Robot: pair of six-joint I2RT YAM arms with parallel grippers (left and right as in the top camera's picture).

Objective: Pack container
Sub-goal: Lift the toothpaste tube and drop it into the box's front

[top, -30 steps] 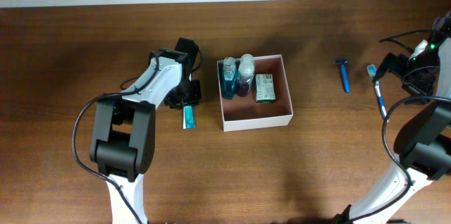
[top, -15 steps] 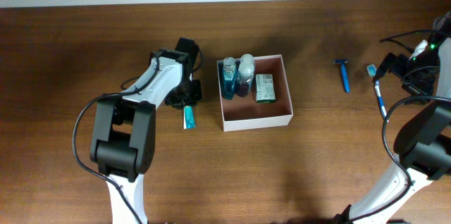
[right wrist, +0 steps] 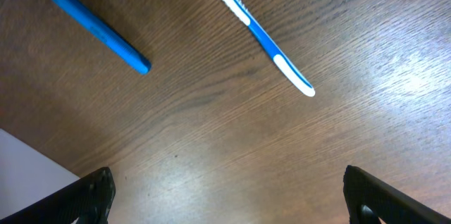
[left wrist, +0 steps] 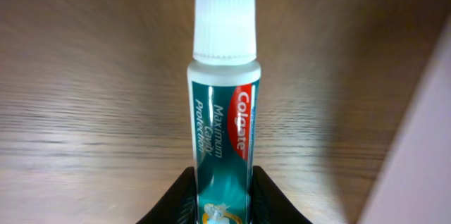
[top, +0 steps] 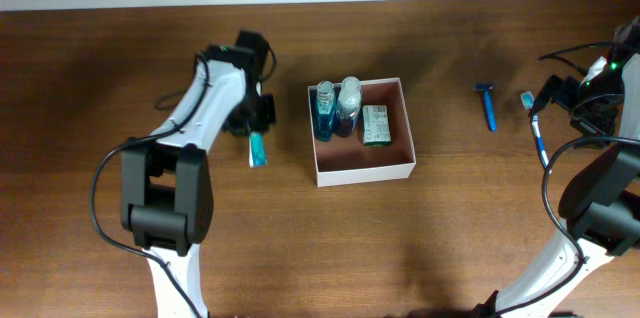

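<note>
I've got the L end effector (top: 256,130) clamped tight on the Colgate toothpaste tube (left wrist: 224,111), just left of the container (top: 365,170), which sits mid-table (top: 450,238). R end effector (right wrist: 225,203) gapes wide w/ nothing in it, above the blue toothbrush (right wrist: 261,37) and razor (right wrist: 91,30).

Overhead evenly lit, left arm motion-blurred; left wrist: table (left wrist: 84,76) streak-blurred behind toothpaste (left wrist: 224,111); right wrist: glare at right

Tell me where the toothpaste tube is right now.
In the overhead view, the toothpaste tube is on the left side, just left of the container. The left gripper holds it around its middle, white cap pointing away.
</note>
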